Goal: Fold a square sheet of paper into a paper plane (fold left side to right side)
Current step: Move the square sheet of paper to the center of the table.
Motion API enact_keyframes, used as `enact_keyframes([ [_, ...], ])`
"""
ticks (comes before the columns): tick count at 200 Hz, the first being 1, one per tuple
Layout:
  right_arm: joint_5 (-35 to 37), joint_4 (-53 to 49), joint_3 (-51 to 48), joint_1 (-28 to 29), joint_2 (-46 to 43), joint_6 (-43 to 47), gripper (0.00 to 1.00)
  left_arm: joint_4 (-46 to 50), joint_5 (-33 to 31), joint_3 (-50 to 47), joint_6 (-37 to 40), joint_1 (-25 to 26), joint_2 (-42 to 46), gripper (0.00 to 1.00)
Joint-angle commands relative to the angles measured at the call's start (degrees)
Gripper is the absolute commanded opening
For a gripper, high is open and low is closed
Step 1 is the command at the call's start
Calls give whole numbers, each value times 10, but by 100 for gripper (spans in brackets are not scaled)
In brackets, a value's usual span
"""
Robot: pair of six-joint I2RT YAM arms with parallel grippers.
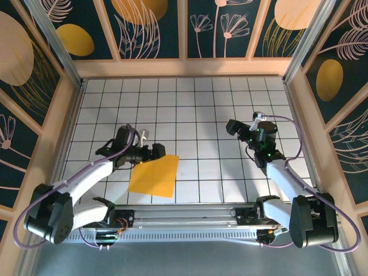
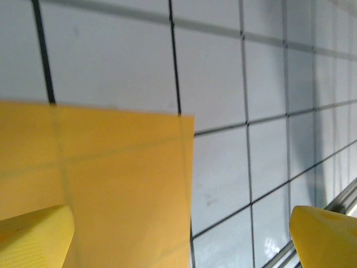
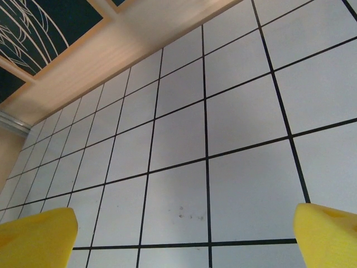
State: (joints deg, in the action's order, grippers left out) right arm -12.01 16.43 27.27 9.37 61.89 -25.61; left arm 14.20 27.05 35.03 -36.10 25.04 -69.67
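The square sheet of paper (image 1: 153,176), orange-yellow, lies on the white grid table (image 1: 195,109) in front of the left arm, turned a little clockwise. My left gripper (image 1: 157,152) hovers open over the middle of the sheet's far edge. In the left wrist view the table's grid lines show faintly through the sheet (image 2: 111,184); its right edge runs down between the two yellow fingertips (image 2: 34,237), with the left gripper (image 2: 181,240) wide open over it. My right gripper (image 1: 233,127) hangs open over bare tiles at mid right; nothing sits between the fingers of the right gripper (image 3: 184,237). A paper plane is out of view.
Wooden walls (image 1: 184,68) with dark patterned panels close the table on three sides. A metal rail (image 1: 190,215) carrying both arm bases runs along the near edge. The rail's edge (image 2: 340,201) is at the lower right of the left wrist view.
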Motion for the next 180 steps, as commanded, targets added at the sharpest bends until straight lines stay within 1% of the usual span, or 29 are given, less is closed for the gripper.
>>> enact_keyframes([
  [1,30,-19,19,10,4,12,99,30,24,1,-4,30,-40,98],
  [37,42,-29,19,12,-4,20,99,37,10,7,6,60,-102,98],
  [70,48,-29,16,11,-8,24,99,10,16,4,-4,79,-142,97],
  [89,51,-31,19,11,-8,26,99,-23,24,0,-28,86,-153,97],
  [108,53,-34,20,12,-8,27,99,-72,33,-5,-70,89,-162,97],
  [122,57,-36,20,12,-9,27,99,-101,28,-3,-96,90,-169,97],
  [147,59,-38,20,11,-9,22,99,-129,17,19,-123,92,-195,97],
  [180,67,-50,25,12,-7,18,99,-147,6,61,-138,94,-241,96],
])
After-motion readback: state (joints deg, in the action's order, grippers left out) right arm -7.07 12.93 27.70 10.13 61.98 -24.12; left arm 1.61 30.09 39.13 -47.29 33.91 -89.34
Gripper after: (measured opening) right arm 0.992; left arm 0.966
